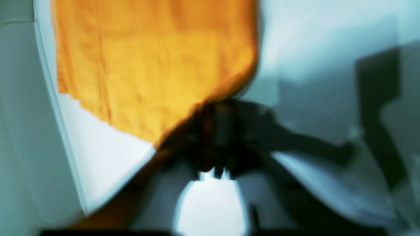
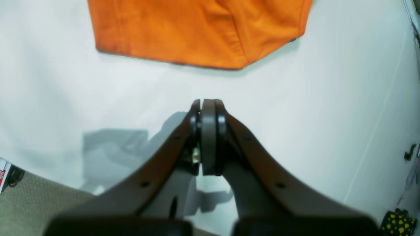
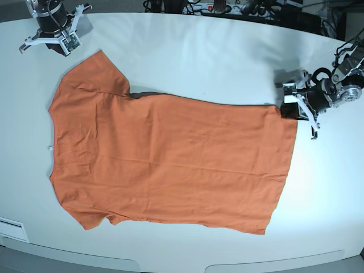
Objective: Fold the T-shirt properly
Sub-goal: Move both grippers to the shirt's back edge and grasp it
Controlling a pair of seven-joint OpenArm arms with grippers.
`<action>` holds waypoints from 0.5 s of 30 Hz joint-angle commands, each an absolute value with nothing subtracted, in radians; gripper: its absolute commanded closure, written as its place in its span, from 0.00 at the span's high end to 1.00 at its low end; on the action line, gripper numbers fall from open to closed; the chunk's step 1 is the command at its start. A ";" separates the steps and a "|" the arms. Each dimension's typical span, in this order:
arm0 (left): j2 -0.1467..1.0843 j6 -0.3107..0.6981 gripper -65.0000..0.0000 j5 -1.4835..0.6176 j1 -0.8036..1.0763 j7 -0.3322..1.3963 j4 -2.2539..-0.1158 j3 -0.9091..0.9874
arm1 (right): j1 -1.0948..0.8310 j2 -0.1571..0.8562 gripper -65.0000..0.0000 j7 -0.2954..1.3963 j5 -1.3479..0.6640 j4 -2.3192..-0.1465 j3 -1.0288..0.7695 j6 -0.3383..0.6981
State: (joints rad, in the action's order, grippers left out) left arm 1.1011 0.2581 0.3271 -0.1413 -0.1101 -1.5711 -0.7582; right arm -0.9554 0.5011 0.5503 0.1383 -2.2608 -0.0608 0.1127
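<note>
Left gripper (image 3: 291, 108) sits at the right of the base view, right on the upper hem corner of the T-shirt (image 3: 170, 156). In its own wrist view the picture is badly smeared, but orange cloth funnels down into the dark fingers at centre frame, so I judge it is pinching that corner; I cannot confirm the jaws' closure cleanly. Taking the hem corner makes sense to me: it gives a handle for carrying the bottom edge across.

Right gripper (image 2: 208, 105) is parked at the upper left of the base view, apart from the near sleeve. Its wrist view shows the two pads pressed flat together with nothing between them, and the shirt's edge lies well ahead at the top of that frame.

Laid out flat on the white table (image 3: 187, 45), the shirt has its collar toward the left and hem toward the right, nothing folded yet. I read this as the very start of the first fold.
</note>
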 commanded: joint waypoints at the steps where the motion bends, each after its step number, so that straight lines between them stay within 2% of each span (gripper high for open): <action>1: 1.122 0.268 0.00 0.326 -0.148 -0.101 -1.576 -0.754 | -0.963 0.510 0.00 0.529 0.146 -2.276 -0.067 0.102; 4: 1.121 0.270 0.00 0.319 -0.147 -0.093 -1.577 -0.754 | -0.942 0.510 0.00 0.523 0.133 -2.276 -0.066 0.126; 8: 1.121 0.270 0.00 0.294 -0.147 -0.093 -1.577 -0.754 | -0.888 0.510 0.02 0.542 -0.047 -2.275 -0.066 0.197; 10: 1.122 0.269 0.00 0.294 -0.145 -0.092 -1.577 -0.754 | -0.872 0.510 0.17 0.548 -0.081 -2.275 -0.066 0.225; 13: 1.121 0.270 0.00 0.294 -0.145 -0.086 -1.577 -0.754 | -0.857 0.510 0.41 0.550 -0.083 -2.275 -0.066 0.212; 15: 1.120 0.270 0.00 0.286 -0.145 -0.086 -1.577 -0.754 | -0.852 0.510 0.43 0.551 -0.109 -2.273 -0.066 0.218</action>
State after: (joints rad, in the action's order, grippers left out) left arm 1.0996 0.2588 0.2874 -0.1410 -0.0948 -1.5719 -0.7582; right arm -0.8448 0.5011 0.5644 -0.1093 -2.2608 -0.0608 0.2214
